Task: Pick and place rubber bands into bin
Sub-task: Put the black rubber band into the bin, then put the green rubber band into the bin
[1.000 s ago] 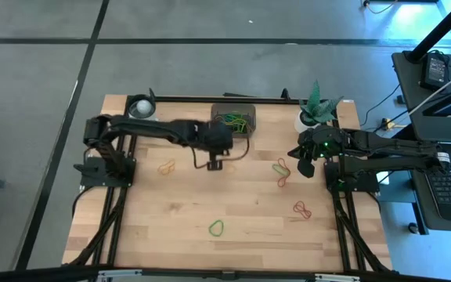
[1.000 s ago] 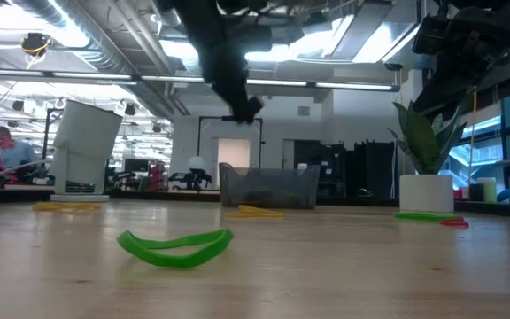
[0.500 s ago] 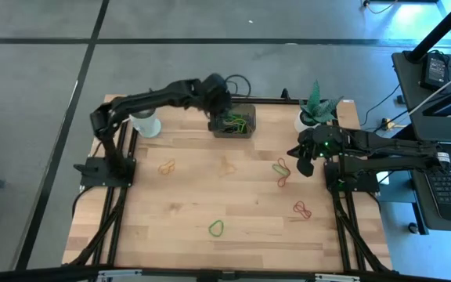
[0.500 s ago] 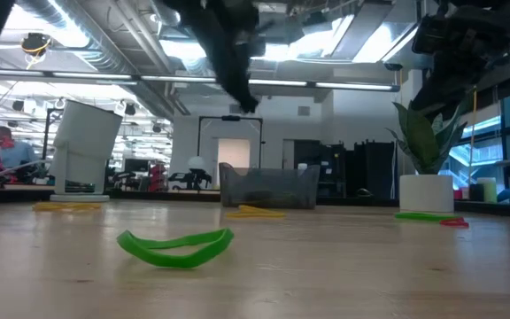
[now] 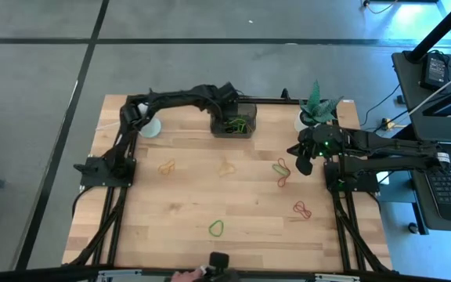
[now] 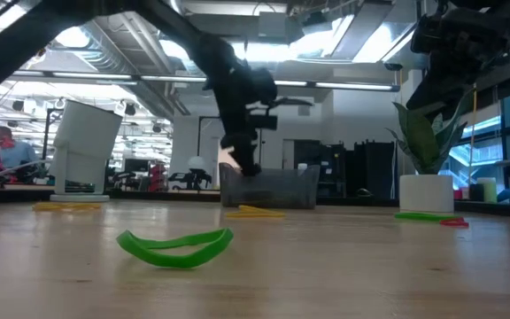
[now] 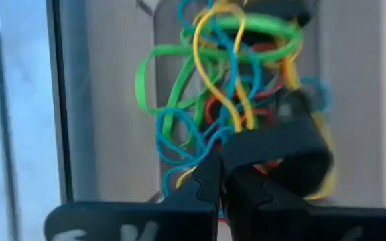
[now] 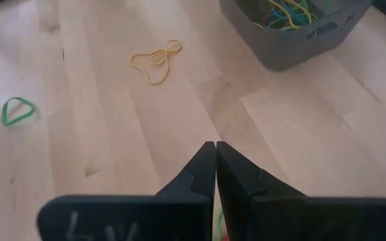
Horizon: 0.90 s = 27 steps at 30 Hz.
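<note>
Left tool (image 7: 218, 175): we log its fingers pressed together, holding nothing we can make out, poised over the bin (image 5: 234, 122) just above a tangle of green, yellow, blue and red rubber bands (image 7: 228, 87). Bin: at the table's (image 5: 178, 223) far edge, long axis running left to right in the high view. Right tool (image 8: 215, 167): fingers together, empty, above the table near red and green bands (image 5: 282, 171). Loose bands: yellow (image 8: 155, 59), green (image 6: 176, 246).
</note>
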Each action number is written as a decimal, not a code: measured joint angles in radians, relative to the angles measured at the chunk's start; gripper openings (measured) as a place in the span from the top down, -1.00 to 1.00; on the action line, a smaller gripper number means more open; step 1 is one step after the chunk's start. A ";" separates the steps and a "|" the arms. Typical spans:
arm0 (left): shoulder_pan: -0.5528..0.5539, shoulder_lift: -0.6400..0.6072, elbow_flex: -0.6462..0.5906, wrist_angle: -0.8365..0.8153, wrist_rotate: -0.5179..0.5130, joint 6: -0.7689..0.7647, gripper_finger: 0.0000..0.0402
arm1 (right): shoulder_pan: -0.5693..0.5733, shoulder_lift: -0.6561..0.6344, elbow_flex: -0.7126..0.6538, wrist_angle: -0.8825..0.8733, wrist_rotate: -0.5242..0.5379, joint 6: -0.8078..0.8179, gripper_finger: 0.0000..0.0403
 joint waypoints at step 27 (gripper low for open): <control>-0.060 0.015 0.000 0.007 -0.231 -0.004 0.55 | 0.000 0.000 0.000 -0.003 0.018 -0.021 0.91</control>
